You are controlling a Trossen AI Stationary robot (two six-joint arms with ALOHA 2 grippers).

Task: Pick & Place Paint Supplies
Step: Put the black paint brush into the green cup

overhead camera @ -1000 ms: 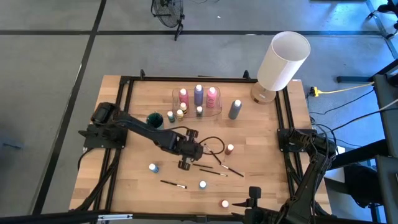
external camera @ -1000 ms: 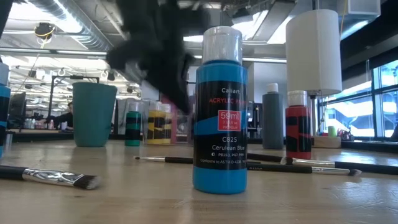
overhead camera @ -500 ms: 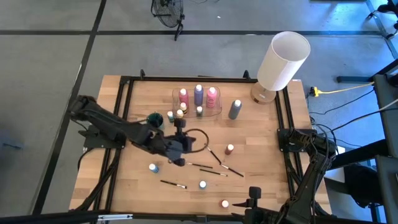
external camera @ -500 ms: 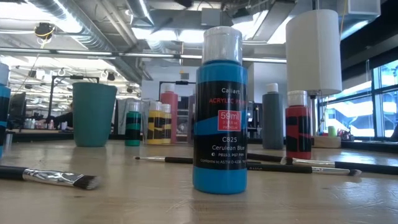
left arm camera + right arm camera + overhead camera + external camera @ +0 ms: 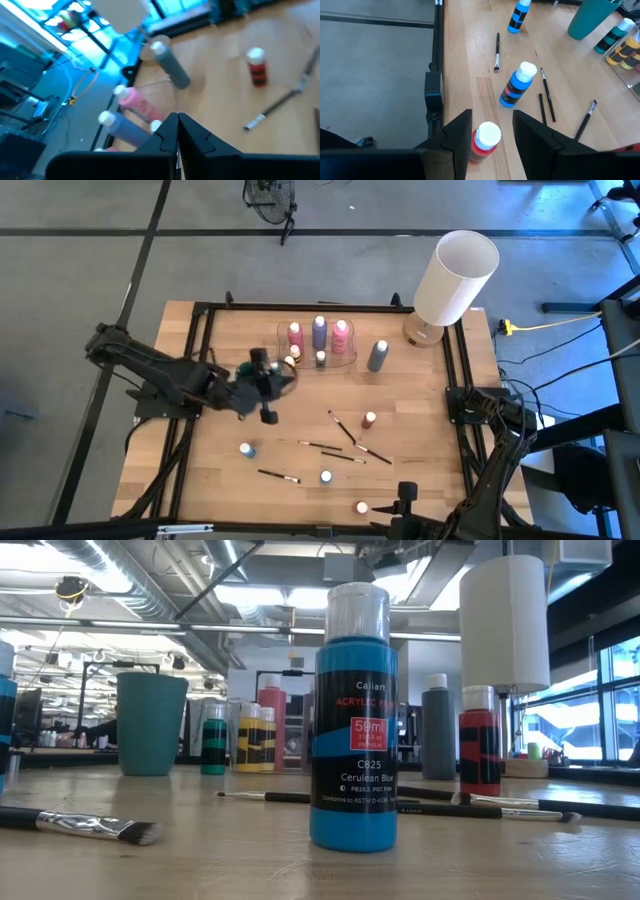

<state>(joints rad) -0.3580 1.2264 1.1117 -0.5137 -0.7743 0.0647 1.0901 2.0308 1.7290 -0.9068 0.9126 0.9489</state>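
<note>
— Blue bottle (image 5: 352, 720) closest in the low view; what's on it?
— "Acrylic", "59ml", "C825 Cerulean Blue". From above, my left gripper (image 5: 263, 375) hangs over the table's (image 5: 420, 470) left part near the teal cup (image 5: 247, 370), fingers pressed together, holding a thin brush.
— And the right?
— My right gripper (image 5: 492, 131) sits at the near edge, jaws partly apart above and short of a red bottle (image 5: 483, 142), gripping nothing I can confirm. Brushes (image 5: 349, 430) lie mid-table.
</note>
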